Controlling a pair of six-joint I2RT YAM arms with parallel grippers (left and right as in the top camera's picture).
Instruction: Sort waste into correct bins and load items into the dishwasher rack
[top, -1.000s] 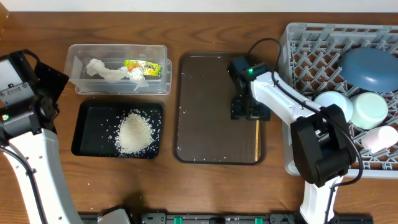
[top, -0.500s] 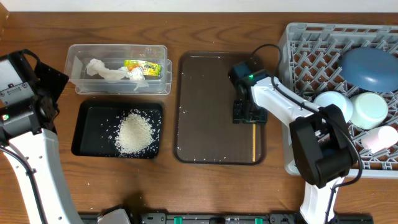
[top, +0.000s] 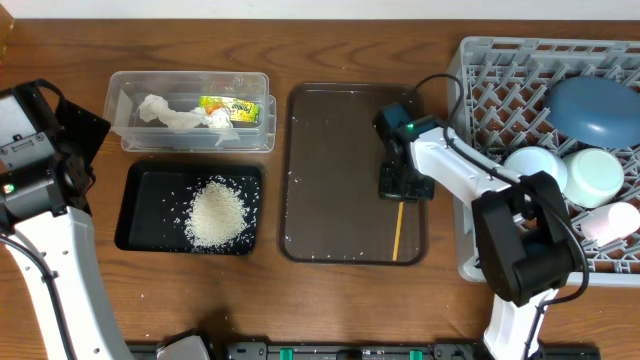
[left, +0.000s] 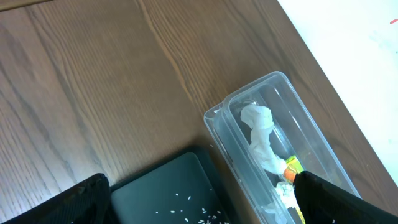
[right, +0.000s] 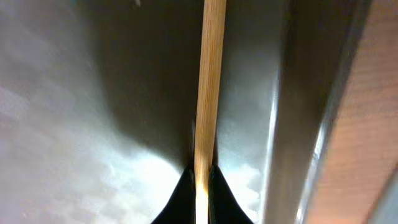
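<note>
Right gripper (right: 199, 186): clamped on wooden chopsticks (right: 209, 74), low over brown serving tray (top: 330, 170).
Left gripper (left: 200, 180): spread wide, empty, near clear tub (left: 273, 84).

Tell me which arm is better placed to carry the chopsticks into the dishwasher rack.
Right. The right gripper is shut on the chopsticks on the brown tray, next to the dishwasher rack. The left gripper is open beside the clear tub at the table's opposite side.
</note>
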